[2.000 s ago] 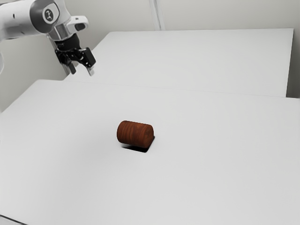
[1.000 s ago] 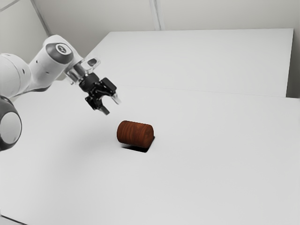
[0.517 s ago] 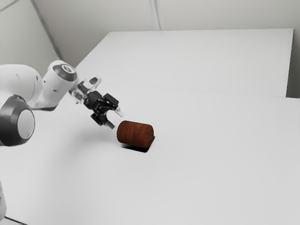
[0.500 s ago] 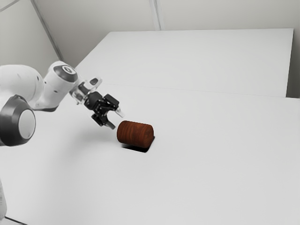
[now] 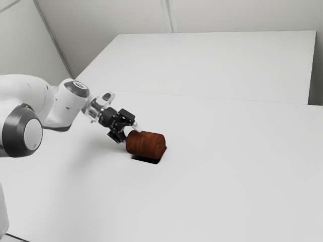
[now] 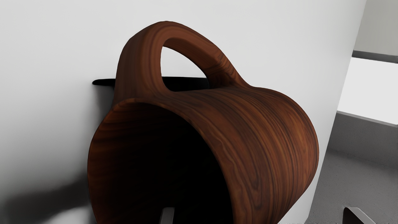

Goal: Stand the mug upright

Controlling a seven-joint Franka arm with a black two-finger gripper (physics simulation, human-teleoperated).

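In the exterior view the gripper [image 5: 131,134] is at the mouth end of the brown wooden mug [image 5: 146,144], which lies on its side on the white table [image 5: 212,191]. The mug's base faces the exterior view's right. Its handle is hidden there, but the wrist view shows the handle [image 6: 133,62] and the dark open mouth of the mug [image 6: 264,140]. My gripper [image 6: 262,215] stands open, one fingertip overlapping the mouth and the other outside, past the mug's wall. Whether either finger touches the wall I cannot tell.
A second white surface [image 5: 212,65] lies beyond the table in the exterior view, with pale walls [image 5: 242,15] behind it. The wrist view has a grey floor [image 6: 351,174] past the table's edge.
The arm has come down and toward the exterior view's right, bringing my gripper from above the table to the mug's mouth. The mug has not visibly moved.
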